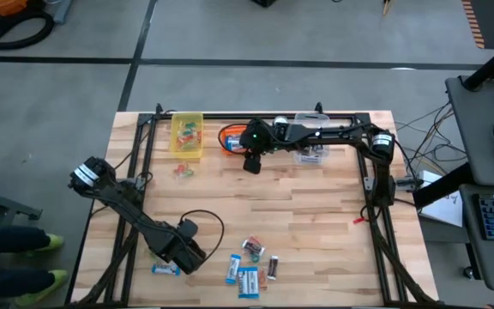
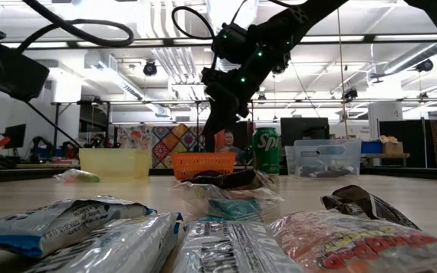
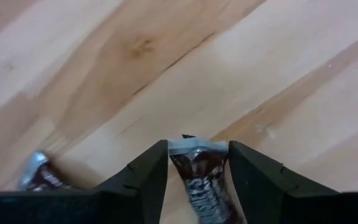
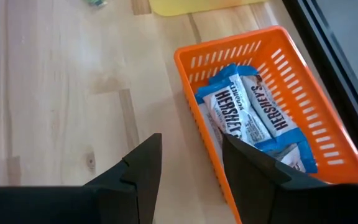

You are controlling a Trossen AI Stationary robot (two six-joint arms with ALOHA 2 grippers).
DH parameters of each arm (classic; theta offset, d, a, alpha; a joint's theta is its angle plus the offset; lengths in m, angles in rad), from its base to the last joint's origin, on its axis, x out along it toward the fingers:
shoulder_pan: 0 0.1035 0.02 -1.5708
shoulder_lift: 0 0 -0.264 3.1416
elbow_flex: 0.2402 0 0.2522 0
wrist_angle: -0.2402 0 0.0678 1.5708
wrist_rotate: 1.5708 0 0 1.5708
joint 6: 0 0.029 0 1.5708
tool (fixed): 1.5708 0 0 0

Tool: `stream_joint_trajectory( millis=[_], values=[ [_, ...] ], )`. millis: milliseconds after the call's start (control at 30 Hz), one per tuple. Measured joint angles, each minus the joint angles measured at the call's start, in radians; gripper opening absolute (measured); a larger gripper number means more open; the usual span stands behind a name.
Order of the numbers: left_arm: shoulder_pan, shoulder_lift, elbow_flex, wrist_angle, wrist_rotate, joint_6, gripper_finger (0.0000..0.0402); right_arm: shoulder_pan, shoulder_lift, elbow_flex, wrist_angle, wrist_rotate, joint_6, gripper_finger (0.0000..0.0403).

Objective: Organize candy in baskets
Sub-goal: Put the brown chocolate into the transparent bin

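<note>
My left gripper point(image 3: 197, 180) is low over the near-left part of the table point(image 1: 316, 215), closing on a dark brown mini bar point(image 3: 197, 171). Another dark wrapped piece point(image 3: 39, 177) lies beside its finger. My right gripper point(image 4: 191, 168) hovers open and empty beside the orange basket point(image 4: 316, 124), which holds blue-and-white bars point(image 4: 244, 115). The yellow basket point(image 1: 187, 133) holds small sweets, and the clear basket point(image 1: 311, 153) sits right of the orange one point(image 1: 228, 137). Loose candy point(image 1: 251, 264) lies near the near edge, and a blue-and-white bar point(image 1: 165, 269) lies by my left gripper point(image 1: 185, 251). My left gripper has the dark brown mini bar between its two fingers point(image 3: 145, 177), which lie along its long sides. The bar's silver crimped end point(image 3: 194, 147) sticks out past the fingertips. Whether the bar is clear of the table, I cannot tell.
A green soda can point(image 2: 266, 150) stands at the far edge between the orange basket point(image 2: 203, 163) and the clear basket point(image 2: 326, 158). A few small sweets point(image 1: 183, 172) lie in front of the yellow basket. Bare wood spans the table's middle and right.
</note>
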Motion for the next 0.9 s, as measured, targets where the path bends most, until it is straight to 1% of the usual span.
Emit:
stream_joint_trajectory(
  millis=[167, 267, 333, 500, 533, 700, 767, 833, 900],
  values=[
    [-0.008, 0.013, -0.03, 0.063, -0.005, -0.005, 0.0151, 0.005, -0.001, 0.0, 0.0, -0.001, 0.015, 0.0157],
    [-0.008, 0.012, -0.033, 0.065, -0.006, 0.012, 0.0134, 0.007, -0.001, 0.0, -0.001, -0.001, 0.019, 0.0157],
    [-0.008, 0.011, -0.033, 0.065, -0.01, 0.028, 0.011, 0.008, -0.001, 0.0, -0.001, -0.001, 0.026, 0.0157],
    [-0.008, 0.006, -0.034, 0.063, -0.032, 0.053, 0.002, 0.015, -0.001, 0.0, -0.001, -0.005, 0.031, 0.0157],
    [-0.008, 0.003, -0.034, 0.068, -0.047, 0.06, 0.0012, 0.018, -0.001, 0.0, -0.001, -0.005, 0.033, 0.0157],
    [-0.005, -0.036, -0.034, 0.048, -0.115, 0.118, 0.0008, 0.037, -0.018, 0.0, -0.004, -0.007, 0.03, 0.0157],
    [-0.005, -0.06, -0.034, 0.023, -0.153, 0.147, 0.0003, 0.047, -0.032, 0.0, -0.001, -0.024, 0.019, 0.0157],
    [-0.005, -0.093, -0.034, 0.005, -0.206, 0.179, 0.0003, 0.058, -0.049, 0.0, 0.002, -0.049, 0.014, 0.0157],
    [-0.005, -0.137, -0.035, 0.007, -0.291, 0.227, 0.0002, 0.067, -0.068, 0.0, 0.009, -0.059, 0.009, 0.0157]
  ],
)
